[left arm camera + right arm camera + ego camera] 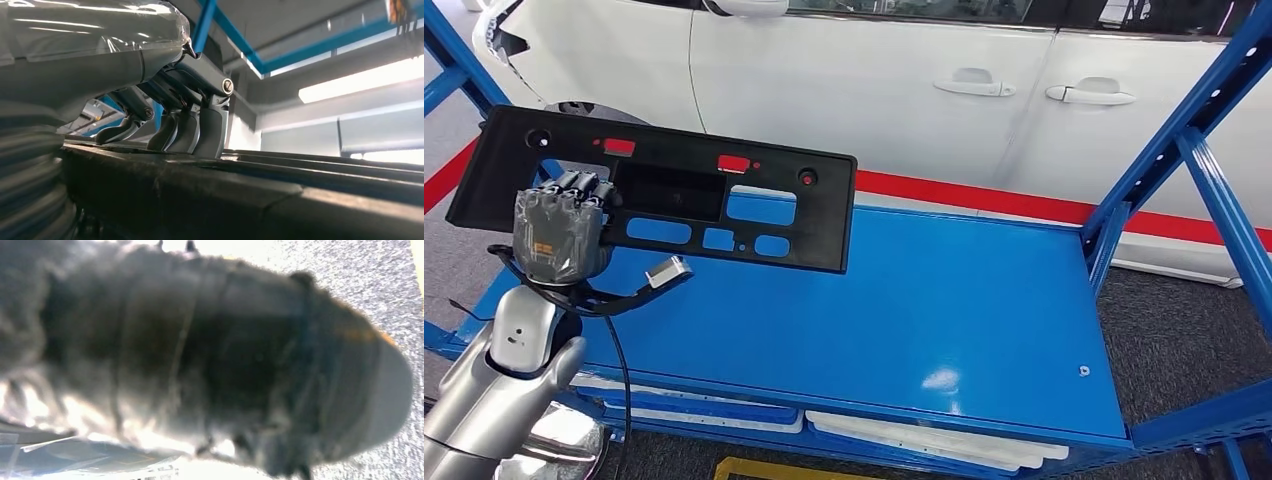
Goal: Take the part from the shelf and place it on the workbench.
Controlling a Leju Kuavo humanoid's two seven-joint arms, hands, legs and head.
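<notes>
The part is a long black plastic panel (674, 160) with several cut-outs, some showing the red stripe behind. It hangs tilted just above the left end of the blue shelf board (944, 300). My left hand (559, 235) grips it near its left end, fingers hooked over the lower edge. In the left wrist view the dark fingers (210, 130) press down on the panel's black rim (240, 200). In the right wrist view a blurred strip of my right hand's plastic-wrapped cover (60, 460) lies above grey carpet; its fingers are hidden.
Blue shelf uprights (1194, 150) stand at the right, and another (454, 60) at the far left. A white car (874, 80) is parked just behind the shelf, with a red floor stripe (984, 197) under it. White strips (934, 435) lie on the lower level.
</notes>
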